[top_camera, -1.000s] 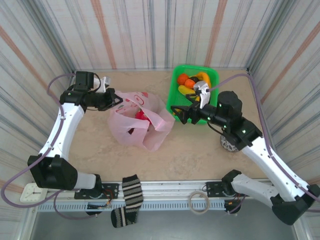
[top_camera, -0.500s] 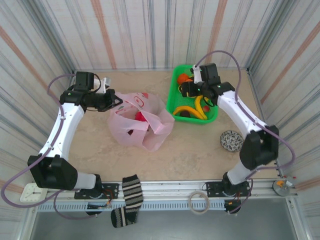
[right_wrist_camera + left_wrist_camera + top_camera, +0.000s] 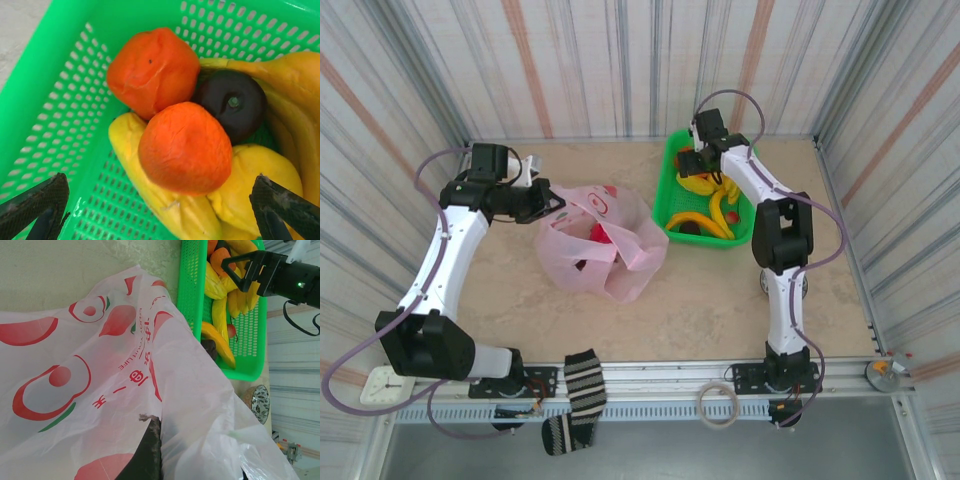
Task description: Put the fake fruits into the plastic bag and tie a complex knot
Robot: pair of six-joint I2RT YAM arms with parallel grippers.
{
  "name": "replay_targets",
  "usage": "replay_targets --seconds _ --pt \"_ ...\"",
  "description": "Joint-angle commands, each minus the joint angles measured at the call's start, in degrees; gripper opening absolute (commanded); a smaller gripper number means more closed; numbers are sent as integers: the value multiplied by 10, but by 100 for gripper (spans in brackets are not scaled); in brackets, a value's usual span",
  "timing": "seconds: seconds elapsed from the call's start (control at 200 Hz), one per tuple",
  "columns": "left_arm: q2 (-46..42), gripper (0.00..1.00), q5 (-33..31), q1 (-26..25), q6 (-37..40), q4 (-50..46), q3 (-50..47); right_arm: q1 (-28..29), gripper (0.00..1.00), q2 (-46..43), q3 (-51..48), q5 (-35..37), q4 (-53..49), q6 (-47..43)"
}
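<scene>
Orange and glossy, the orange fruit [image 3: 185, 147] lies on top of the heap in the green basket [image 3: 55, 115]. It touches a redder fruit [image 3: 152, 70] behind it, a dark purple fruit [image 3: 232, 102] beside it and the yellow bananas [image 3: 150, 185] underneath. It looks like a light, hollow, thin-shelled toy, faintly wrinkled on its skin. I judge it stiff enough to pinch but slick, and apt to roll or squirt sideways, so the best hold is across its widest middle. Being round, it has no long axis to line up with. The banana below it runs from upper left to lower right in the wrist view, and the purple fruit turns its stem end up. The right gripper [image 3: 159, 190] hangs over the heap with its fingers spread wide, one on each side of the orange fruit and clear of it. The plastic bag [image 3: 610, 265] is limp pink film slumped on the table [image 3: 700, 300] by the basket's left wall; whether the two touch I cannot tell. The left gripper [image 3: 542, 200] is closed, apparently pinching the bag's far rim.
</scene>
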Motion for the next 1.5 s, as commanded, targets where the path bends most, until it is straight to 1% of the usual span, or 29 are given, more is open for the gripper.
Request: replay_targets --seconds 0.0,0.23,0.501,0.731,0.837,0.977,1.052,1.122,1.272,1.388,1.493 --pt "-14 0 3 4 12 -19 8 -9 95 32 48 -4 -48 -2" --pt "-13 0 -2 4 14 -24 11 -13 90 60 60 -31 -45 0" --pt "-12 0 -2 4 14 -26 14 -15 79 89 86 -36 -52 -3" --pt "-11 0 -1 4 14 -28 15 -15 74 104 92 -34 -53 -5" --pt "-13 0 -3 4 14 -29 14 -15 70 106 94 -33 -46 -7" --pt "-13 0 -5 4 14 -31 15 -15 57 100 93 -31 -41 -9" --pt "-13 0 -5 4 14 -30 15 -15 51 89 90 -30 -41 -10" --pt "-13 0 -5 4 14 -30 14 -15 48 75 85 -33 -40 -12" --pt "-15 0 -3 4 13 -30 13 -15 46 27 51 -32 -30 -13" --pt "-15 0 -3 4 14 -30 11 -14 46 -35 -8 -42 1 -8" --pt "-14 0 -1 3 13 -28 11 -9 45 -106 -86 -49 35 3"
